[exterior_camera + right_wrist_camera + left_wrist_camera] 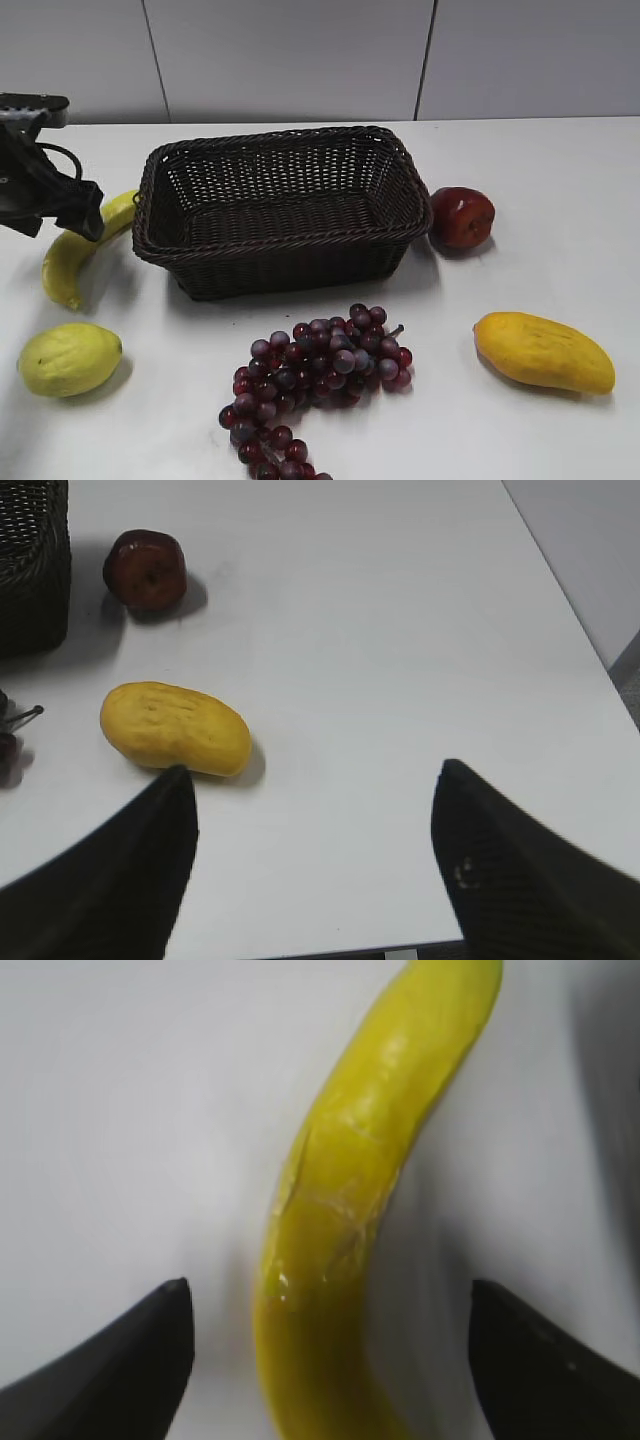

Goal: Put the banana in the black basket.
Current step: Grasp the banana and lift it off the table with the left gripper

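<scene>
- Progress: the long, curved yellow-green banana (72,252) lies on the white worktop (520,200), outside the rectangular dark woven wicker basket (283,210), which holds nothing visible. No part of the transfer is complete; grasping, lifting, carrying and release all remain.
- Left claw (330,1360): spread wide, its two dark fingers standing on either side of the banana with bare worktop showing between each finger and the fruit. It appears poised to close but is not yet touching.
- Position of the fruit: the banana runs lengthwise between the fingers and curves away ahead of the left claw. In the exterior view its far tip lies just beside the basket's short wall.
- Right claw (315,870): spread and empty, hovering over open worktop, with the plump orange-yellow mango (175,729) ahead of its left finger and the dark red apple (146,568) farther ahead.
- Open room: the basket's braided rim stands higher than the banana, so the lift probably has to clear it. A rounded yellow-green lemon (68,358) sits near the banana's lower end, and a bunch of purple grapes (318,378) lies in front of the basket, off the likely path.
</scene>
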Motion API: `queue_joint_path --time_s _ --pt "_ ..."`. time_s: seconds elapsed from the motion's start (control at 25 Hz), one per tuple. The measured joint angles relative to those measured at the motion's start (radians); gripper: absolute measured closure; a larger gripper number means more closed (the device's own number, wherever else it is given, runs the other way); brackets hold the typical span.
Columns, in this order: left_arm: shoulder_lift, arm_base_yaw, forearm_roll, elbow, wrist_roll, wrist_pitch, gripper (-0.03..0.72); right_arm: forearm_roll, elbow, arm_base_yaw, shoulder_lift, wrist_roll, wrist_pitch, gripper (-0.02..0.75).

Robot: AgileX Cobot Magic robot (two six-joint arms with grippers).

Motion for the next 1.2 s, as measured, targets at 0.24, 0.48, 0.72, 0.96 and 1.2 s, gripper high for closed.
queue_joint_path --time_s 0.24,0.48,0.72,0.96,1.2 --pt "0.074 0.000 0.005 -0.035 0.000 -0.025 0.059 0.000 0.000 0.000 0.000 0.000 0.000 0.154" --pt "0.117 0.000 0.008 -0.035 0.000 -0.028 0.082 0.000 0.000 0.000 0.000 0.000 0.000 0.154" --pt "0.117 0.000 0.011 -0.035 0.000 -0.031 0.256 0.000 0.000 0.000 0.000 0.000 0.000 0.154" --pt "0.117 0.000 0.012 -0.035 0.000 -0.022 0.378 0.000 0.000 0.000 0.000 0.000 0.000 0.154" --pt "0.074 0.002 0.062 -0.038 -0.051 0.053 0.378 0.000 0.000 0.000 0.000 0.000 0.000 0.154"
